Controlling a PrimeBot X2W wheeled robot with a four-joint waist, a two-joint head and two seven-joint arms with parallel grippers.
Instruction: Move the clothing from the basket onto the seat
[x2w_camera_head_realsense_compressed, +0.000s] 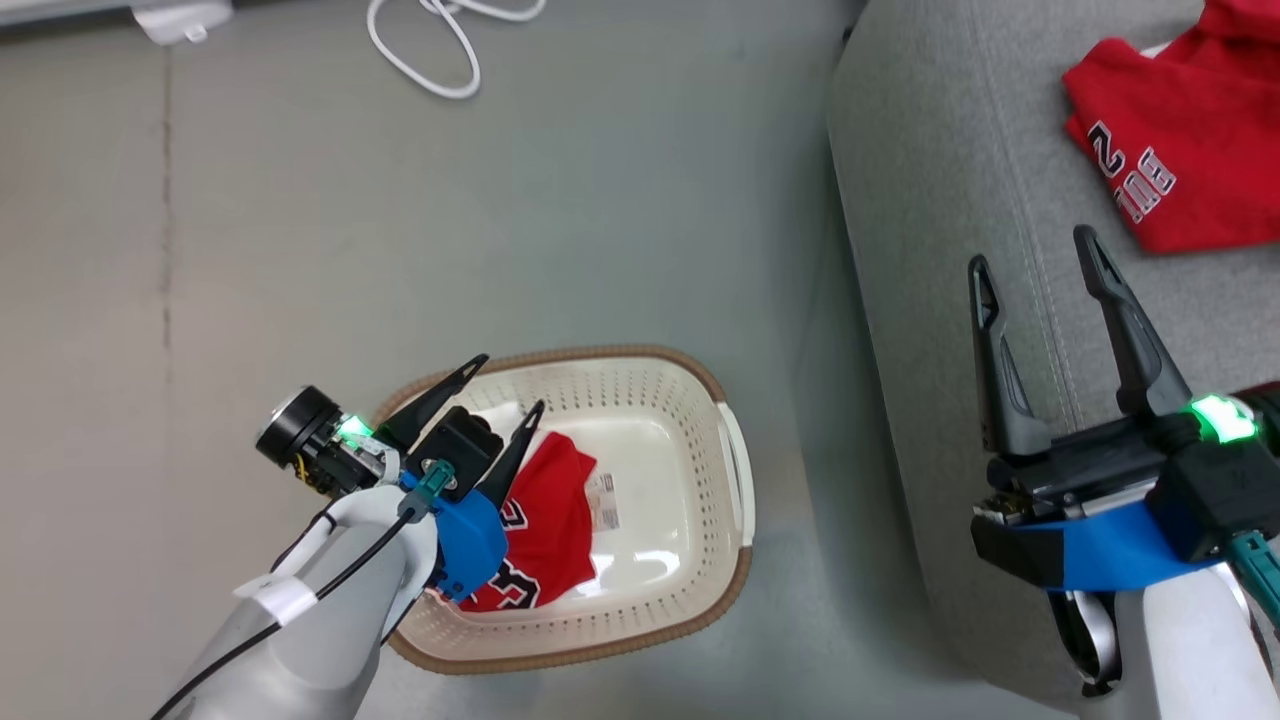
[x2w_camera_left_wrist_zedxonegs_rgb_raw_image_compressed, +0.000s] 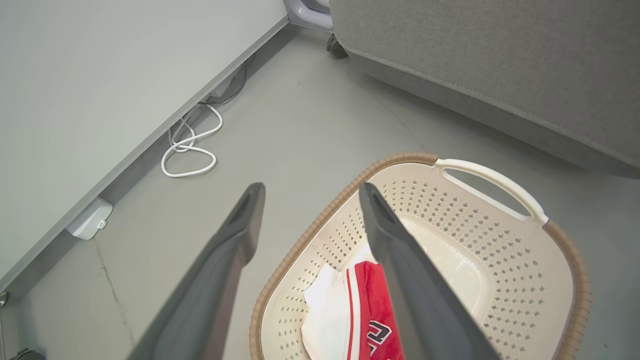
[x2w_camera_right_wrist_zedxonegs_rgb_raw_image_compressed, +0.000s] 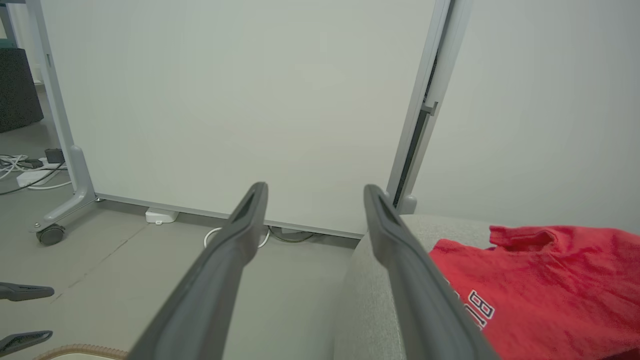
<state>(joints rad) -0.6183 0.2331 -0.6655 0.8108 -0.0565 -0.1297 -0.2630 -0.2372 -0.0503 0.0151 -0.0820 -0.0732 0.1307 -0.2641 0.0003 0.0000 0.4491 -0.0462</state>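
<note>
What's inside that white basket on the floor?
One red garment with a white panel lies in the basket, beside a label on its bottom. The left gripper covers part of the garment.

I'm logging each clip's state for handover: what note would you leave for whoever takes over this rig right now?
Hands: the left hand is open and empty, hovering over the basket, well above the red garment inside it. The right hand is open and empty, over the edge of the seat.
Done: one red jersey lies on the seat.
Left: grasp the red garment in the basket and carry it to the seat.
</note>
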